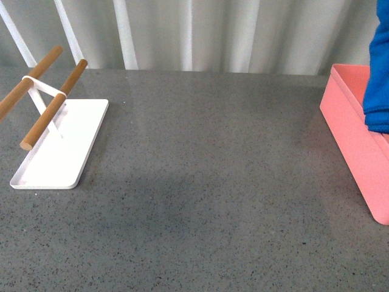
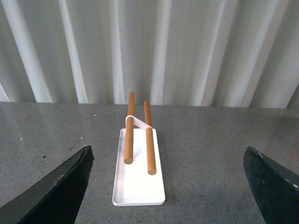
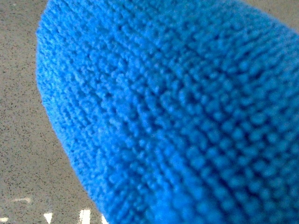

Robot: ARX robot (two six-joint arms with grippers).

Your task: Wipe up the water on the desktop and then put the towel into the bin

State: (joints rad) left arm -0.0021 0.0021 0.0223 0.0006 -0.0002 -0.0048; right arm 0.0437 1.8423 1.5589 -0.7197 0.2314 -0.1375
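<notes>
Towel (image 1: 378,73), bright blue, hangs with its lower end over the opening of the salmon-pink bin (image 1: 355,152) at the right of the desktop (image 1: 206,182); the right gripper holds it, while the left gripper (image 2: 167,154) stands wide and empty.

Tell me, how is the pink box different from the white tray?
The bin is salmon pink; the tray is white. The bin has tall straight walls; the tray is flat with only a low rim. The blue towel hangs at the bin's opening, while the tray carries two wooden rods on a white stand. Both are rectangular and rest on the grey speckled desktop.
</notes>
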